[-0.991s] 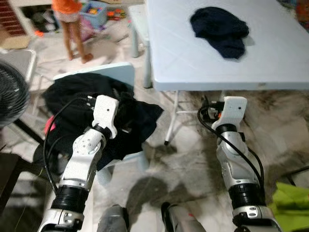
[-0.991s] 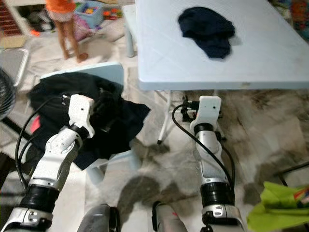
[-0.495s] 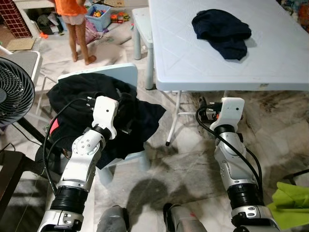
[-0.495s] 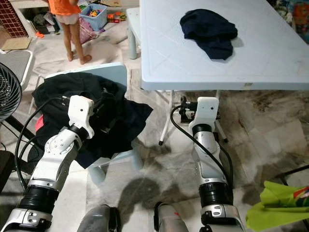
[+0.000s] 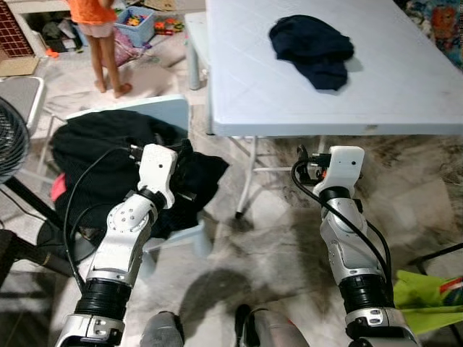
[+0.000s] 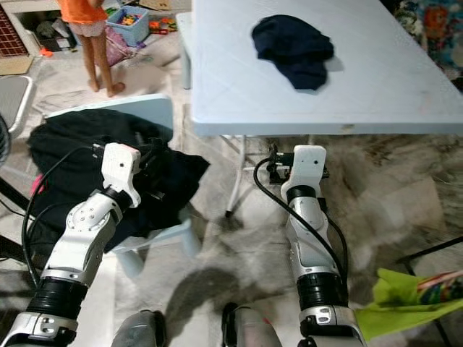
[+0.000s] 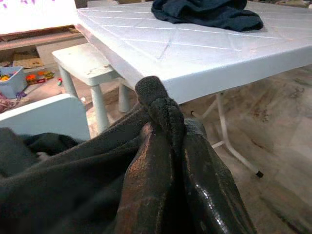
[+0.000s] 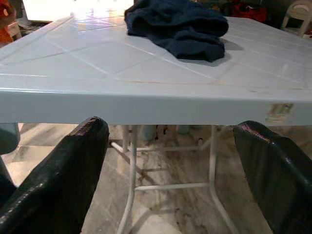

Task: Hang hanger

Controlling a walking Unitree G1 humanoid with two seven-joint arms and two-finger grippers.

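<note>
Your left gripper (image 7: 168, 161) is over the small pale-blue chair (image 5: 163, 112), its two black fingers (image 7: 146, 190) pressed together around a fold of the black clothing (image 5: 94, 152) heaped on the seat. In the left wrist view a rolled edge of that dark fabric pokes up between the fingertips. Whether a hanger is inside the bundle, you cannot tell; the cloth hides whatever it wraps.

Your right gripper (image 8: 170, 170) is held out in front of the near edge of the white folding table (image 5: 405, 87), below the level of the tabletop. Its fingers (image 8: 58, 175) are spread wide apart with nothing between them; through the gap you see the table's legs and the marbled floor (image 5: 275, 238).

On the table, toward its far side, lies a crumpled dark-blue garment (image 5: 312, 41), well apart from both grippers. A small white stool (image 7: 85, 61) stands by the table's far left corner.

A person's legs (image 5: 105, 61) show beyond the chair, next to a bin of toys (image 5: 137, 22). A fan (image 5: 11, 141) stands left of the chair, and a bright green cloth (image 5: 427, 296) hangs over a dark-legged frame beside your right arm.
</note>
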